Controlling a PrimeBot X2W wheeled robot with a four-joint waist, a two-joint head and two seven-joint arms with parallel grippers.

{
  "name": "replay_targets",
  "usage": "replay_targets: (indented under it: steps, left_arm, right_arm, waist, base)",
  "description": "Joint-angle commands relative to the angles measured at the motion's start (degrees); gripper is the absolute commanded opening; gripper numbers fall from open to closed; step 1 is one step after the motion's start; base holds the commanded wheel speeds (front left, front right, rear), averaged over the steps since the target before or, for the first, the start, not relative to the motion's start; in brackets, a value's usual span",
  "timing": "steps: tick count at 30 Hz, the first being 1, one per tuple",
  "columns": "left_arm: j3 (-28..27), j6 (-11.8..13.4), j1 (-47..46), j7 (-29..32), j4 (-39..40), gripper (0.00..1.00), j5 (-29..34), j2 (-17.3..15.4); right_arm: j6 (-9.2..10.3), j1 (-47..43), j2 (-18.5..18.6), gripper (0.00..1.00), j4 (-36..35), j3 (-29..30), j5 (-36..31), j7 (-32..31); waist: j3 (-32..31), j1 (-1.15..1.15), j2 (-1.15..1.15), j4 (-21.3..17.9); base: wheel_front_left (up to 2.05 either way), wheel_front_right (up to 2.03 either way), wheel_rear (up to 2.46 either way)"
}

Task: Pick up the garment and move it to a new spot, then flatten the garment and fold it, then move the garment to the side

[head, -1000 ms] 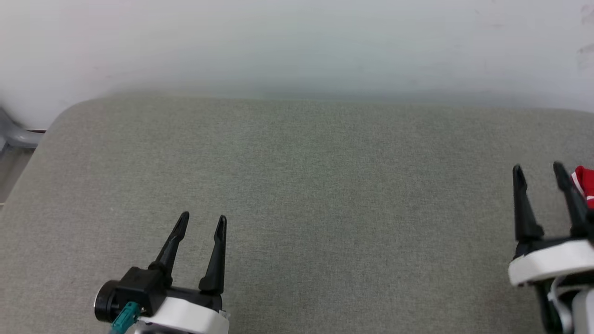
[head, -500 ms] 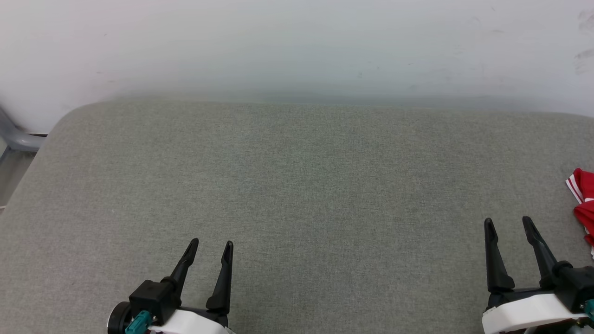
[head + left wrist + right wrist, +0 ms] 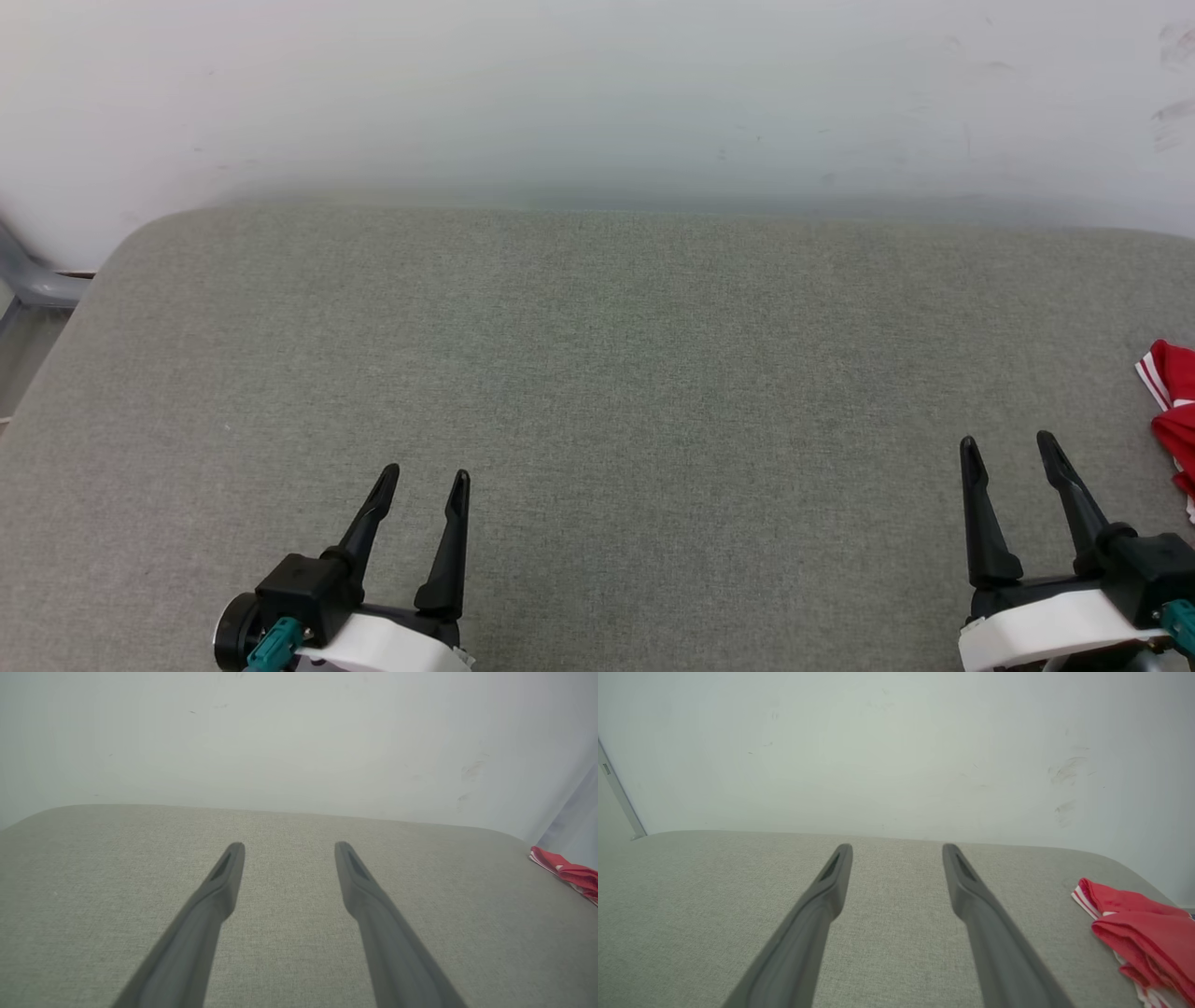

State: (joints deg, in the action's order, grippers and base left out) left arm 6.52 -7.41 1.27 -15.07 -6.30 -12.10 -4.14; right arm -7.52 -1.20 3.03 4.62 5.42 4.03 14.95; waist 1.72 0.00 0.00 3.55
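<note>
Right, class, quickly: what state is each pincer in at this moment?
Left pincer: open, holding nothing.
Right pincer: open, holding nothing; the garment lies apart, to its right.

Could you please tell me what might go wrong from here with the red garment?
1. The red garment lies near the right edge of the grey padded surface and is cut off in the head view, so it might slip off, and a grasp there could be poorly guided.
2. In the right wrist view it looks bunched. The open right gripper might pinch several layers at once.
</note>
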Motion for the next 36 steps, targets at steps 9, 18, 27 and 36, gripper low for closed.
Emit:
replay_targets:
  steps: [9, 18, 27, 36]
  left_arm:
    - [0.4, -0.1, 0.2, -0.1, 0.8, 1.0, -0.2, -0.5]
    - [0.3, -0.1, 0.5, -0.1, 1.1, 1.0, 0.7, -0.5]
    - [0.0, -0.1, 0.5, -0.1, 0.8, 1.0, 0.9, -0.4]
    - [0.2, 0.1, 1.1, 0.4, -0.4, 0.0, -2.5, -0.3]
  right_arm:
    - [0.07, 0.2, -0.3, 1.0, -0.4, -0.1, 0.4, 0.3]
    - [0.06, 0.2, -0.3, 1.0, -0.3, -0.3, 0.9, 0.3]
    - [0.06, 0.4, -0.3, 1.0, 0.0, -0.4, 1.2, 0.3]
    - [0.0, 0.3, 0.0, 0.0, 2.2, -0.1, 4.2, -1.1]
  waist:
    - [-0.2, 0.0, 0.0, 0.0]
    - [-0.2, 0.0, 0.0, -0.1]
    - [-0.4, 0.0, 0.0, 0.0]
    - [-0.6, 0.0, 0.0, -0.1]
  base:
    - [0.0, 0.0, 0.0]
    - [0.0, 0.0, 0.0]
    - [0.0, 0.0, 0.0]
    - [0.0, 0.0, 0.0]
